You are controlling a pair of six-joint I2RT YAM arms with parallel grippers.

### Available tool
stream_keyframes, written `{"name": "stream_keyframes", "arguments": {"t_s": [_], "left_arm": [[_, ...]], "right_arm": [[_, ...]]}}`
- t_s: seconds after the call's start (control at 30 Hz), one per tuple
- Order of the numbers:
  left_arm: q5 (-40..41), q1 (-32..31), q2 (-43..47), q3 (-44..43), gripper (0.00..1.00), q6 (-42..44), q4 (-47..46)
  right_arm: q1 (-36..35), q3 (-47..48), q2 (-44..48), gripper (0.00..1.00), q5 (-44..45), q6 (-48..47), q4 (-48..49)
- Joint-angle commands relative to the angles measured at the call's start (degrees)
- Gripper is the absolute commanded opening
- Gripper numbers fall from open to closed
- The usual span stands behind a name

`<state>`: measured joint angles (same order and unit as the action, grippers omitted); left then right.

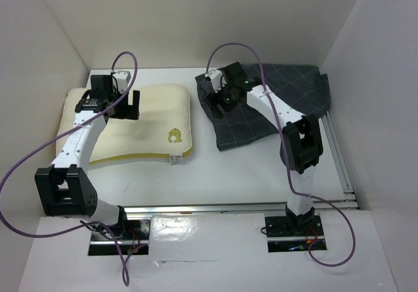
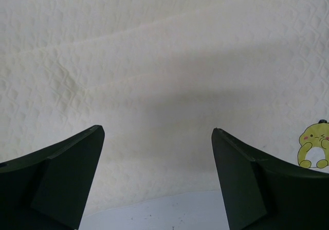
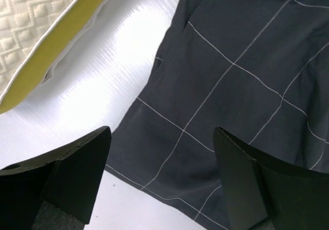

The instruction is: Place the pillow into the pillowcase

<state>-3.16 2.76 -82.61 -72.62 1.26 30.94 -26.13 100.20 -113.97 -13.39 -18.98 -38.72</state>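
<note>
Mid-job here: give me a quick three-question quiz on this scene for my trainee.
1. True or false: the pillow is already inside the pillowcase.
2. The right gripper is over: A) the pillow B) the pillowcase C) neither.
3. Fill in: the left gripper, above the pillow, holds ____.
Key: 1 false, they lie side by side, apart. 2 B. 3 nothing, its jaws stand open.
</note>
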Motion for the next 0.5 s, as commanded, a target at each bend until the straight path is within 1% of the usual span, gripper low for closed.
{"name": "stream_keyframes", "arguments": {"t_s": [0.0,0.03,0.1,0.2,0.33,0.43,0.47], "left_arm": [[1.8,-0.3,3.9,0.3,1.00,-0.1,-0.7],[3.0,-0.3,3.9,1.7,1.00,-0.1,-0.7],[4.5,-0.3,5.1,2.3,1.00,-0.6,-1.4],[5.2,-0.3,5.1,3.6,1.00,-0.6,-0.8],[5.7,-0.3,5.6,4.2,1.00,-0.1,-0.8],[5.7,-0.3,5.6,4.8,1.00,0.6,-0.8],[5.7,-0.3,6.1,4.8,1.00,0.6,-0.8]], "right_arm": [[-2.7,2.5,-0.8,0.84,3.0,-0.1,0.9],[-3.2,1.8,-0.8,0.82,5.2,-0.1,1.4],[-4.3,1.1,-0.8,0.79,6.9,-0.1,2.9],[-6.4,1.0,-2.7,0.78,8.7,0.4,3.7],[-7.4,4.1,-6.4,0.68,10.7,2.0,2.0],[-7.4,5.7,-8.4,0.67,12.1,2.5,2.5],[-7.4,6.2,-9.0,0.64,12.6,2.5,2.5]]}}
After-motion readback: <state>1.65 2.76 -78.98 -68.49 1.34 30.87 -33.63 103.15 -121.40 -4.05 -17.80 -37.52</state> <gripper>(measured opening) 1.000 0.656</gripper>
